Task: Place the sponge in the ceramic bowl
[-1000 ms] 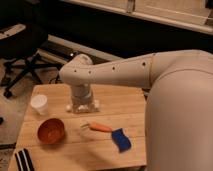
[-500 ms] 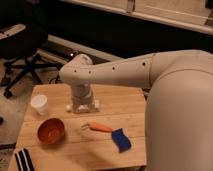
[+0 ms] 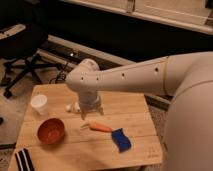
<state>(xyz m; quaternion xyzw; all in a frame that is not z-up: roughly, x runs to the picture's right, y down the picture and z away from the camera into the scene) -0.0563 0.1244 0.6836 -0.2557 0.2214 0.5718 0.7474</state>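
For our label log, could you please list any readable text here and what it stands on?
None readable. The sponge, ceramic bowl, white cup and carrot show no print.
A faint mark at the near right corner of the table is too small to read.
The gripper, over the table behind the carrot, shows no lettering.

Wooden table (image 3: pixel 131 107) bearing ceramic bowl (image 3: pixel 51 131), sponge (image 3: pixel 121 139), carrot (image 3: pixel 100 127), white cup (image 3: pixel 39 104); jaws over it.

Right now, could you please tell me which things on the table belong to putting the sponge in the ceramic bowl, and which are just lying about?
For the job: blue sponge, ceramic bowl, and the hand, hanging over the table just behind the carrot.
Just lying about: carrot, white cup, striped black-and-white object at the front left edge.
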